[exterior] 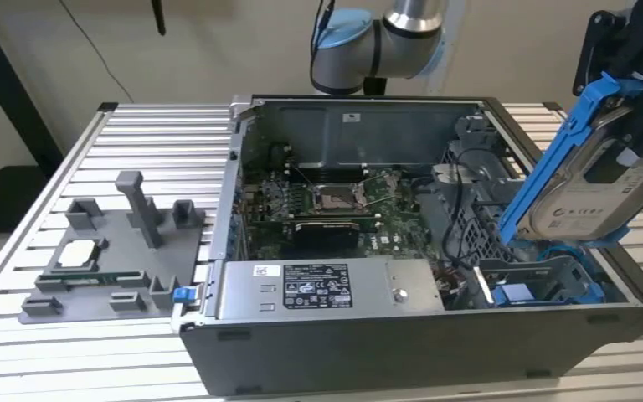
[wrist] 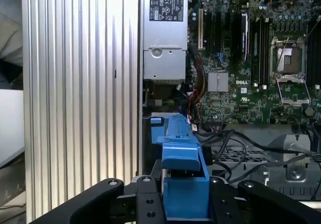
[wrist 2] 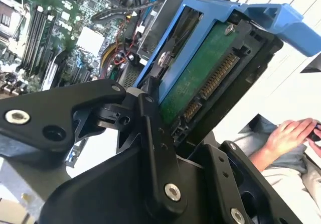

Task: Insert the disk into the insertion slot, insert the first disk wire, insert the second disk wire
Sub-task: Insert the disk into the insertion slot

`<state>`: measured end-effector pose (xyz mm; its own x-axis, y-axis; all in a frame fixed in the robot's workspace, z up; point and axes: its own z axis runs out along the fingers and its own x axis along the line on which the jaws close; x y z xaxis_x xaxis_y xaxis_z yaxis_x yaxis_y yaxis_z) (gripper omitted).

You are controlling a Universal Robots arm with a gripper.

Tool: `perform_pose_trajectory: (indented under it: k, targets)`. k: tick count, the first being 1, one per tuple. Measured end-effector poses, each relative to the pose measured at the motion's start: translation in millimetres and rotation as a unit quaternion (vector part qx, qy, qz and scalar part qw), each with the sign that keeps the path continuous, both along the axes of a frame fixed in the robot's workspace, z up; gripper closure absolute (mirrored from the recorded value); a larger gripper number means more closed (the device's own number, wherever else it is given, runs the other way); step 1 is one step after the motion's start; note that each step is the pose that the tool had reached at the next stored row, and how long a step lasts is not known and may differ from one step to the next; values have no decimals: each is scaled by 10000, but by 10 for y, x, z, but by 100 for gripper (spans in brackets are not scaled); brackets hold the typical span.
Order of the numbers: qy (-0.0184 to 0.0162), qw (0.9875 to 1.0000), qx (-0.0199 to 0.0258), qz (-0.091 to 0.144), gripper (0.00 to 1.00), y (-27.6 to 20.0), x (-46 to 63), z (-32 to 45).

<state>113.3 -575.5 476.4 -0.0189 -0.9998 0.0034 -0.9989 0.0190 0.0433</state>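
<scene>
Black jaws of the gripper [wrist: 185, 196] are seen clamped shut on the flat silver-grey, white-labelled disk [exterior: 582, 197], which is clipped in a bright blue plastic carrier [wrist: 183, 151]. Its green circuit-board face is shown in the second wrist view. The disk is held tilted, upper end toward the exterior view's right, lower end just above the narrow grey sheet-metal insertion slot [exterior: 539, 276] with blue rails. Whether they touch cannot be told. The slot is set inside the open grey computer case [exterior: 411, 356], near the green motherboard [exterior: 333, 201], on a ribbed aluminium surface [exterior: 143, 142].
</scene>
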Motion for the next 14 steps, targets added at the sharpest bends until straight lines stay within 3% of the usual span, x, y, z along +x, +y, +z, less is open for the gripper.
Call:
perform_pose_trajectory:
  k: [7,14]
  targets:
    - [0,10000,0,-1,100,0,8,-123]
    - [0,10000,-1,-1,100,0,10,-132]
